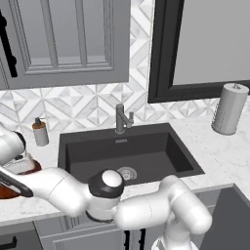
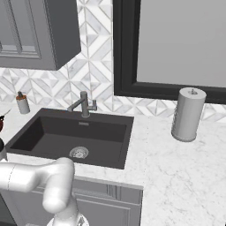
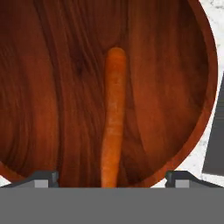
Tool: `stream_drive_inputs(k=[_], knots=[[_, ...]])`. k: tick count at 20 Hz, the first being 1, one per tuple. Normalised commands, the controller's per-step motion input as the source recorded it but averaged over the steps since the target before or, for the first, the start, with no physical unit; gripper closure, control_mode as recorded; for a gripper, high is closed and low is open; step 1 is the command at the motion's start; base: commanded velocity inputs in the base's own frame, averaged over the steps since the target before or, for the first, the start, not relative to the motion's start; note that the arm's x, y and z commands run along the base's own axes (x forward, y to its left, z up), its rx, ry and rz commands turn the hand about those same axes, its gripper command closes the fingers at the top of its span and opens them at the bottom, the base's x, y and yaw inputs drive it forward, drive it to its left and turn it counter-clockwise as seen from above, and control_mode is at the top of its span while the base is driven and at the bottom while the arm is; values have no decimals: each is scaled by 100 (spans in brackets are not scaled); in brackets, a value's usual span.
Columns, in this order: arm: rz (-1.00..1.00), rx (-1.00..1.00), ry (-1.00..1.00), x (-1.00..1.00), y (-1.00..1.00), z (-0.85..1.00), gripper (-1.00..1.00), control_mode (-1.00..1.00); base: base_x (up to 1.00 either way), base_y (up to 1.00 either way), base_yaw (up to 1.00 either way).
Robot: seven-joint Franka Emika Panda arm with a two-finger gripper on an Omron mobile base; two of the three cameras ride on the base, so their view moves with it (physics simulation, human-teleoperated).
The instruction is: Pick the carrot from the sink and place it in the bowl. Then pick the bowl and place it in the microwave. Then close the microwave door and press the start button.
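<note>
Hand view, gripper (image 3: 112,180): jaws spread wide, both tips clear of the carrot.
Carrot: slim tapered orange carrot (image 3: 113,118) lies between the tips, inside the bowl.
Bowl: wide glossy reddish-brown wooden bowl (image 3: 52,87), on white marble counter (image 3: 214,30).
Sink: dark grey rectangular basin (image 1: 128,152), right of the bowl.

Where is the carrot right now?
In the hand view, the carrot lies inside the wooden bowl, running up its middle between the spread fingertips of the open hand.
</note>
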Motion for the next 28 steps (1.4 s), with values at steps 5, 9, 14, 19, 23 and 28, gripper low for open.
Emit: stream_drive_inputs(k=[5, 9, 14, 19, 23, 28], knots=[[2, 20, -5, -5, -84, 6, -100, -100, 0, 0, 0], [8, 17, -1, 18, -77, -3, -100, -100, 0, 0, 0], [8, 12, -2, 0, -37, 13, -100, -100, 0, 0, 0], [7, 16, 0, 12, -15, 0, -100, -100, 0, 0, 0], [7, 14, 0, 28, -26, 0, -100, -100, 0, 0, 0], [1, 3, 8, 41, -5, 0, -100, -100, 0, 0, 0]])
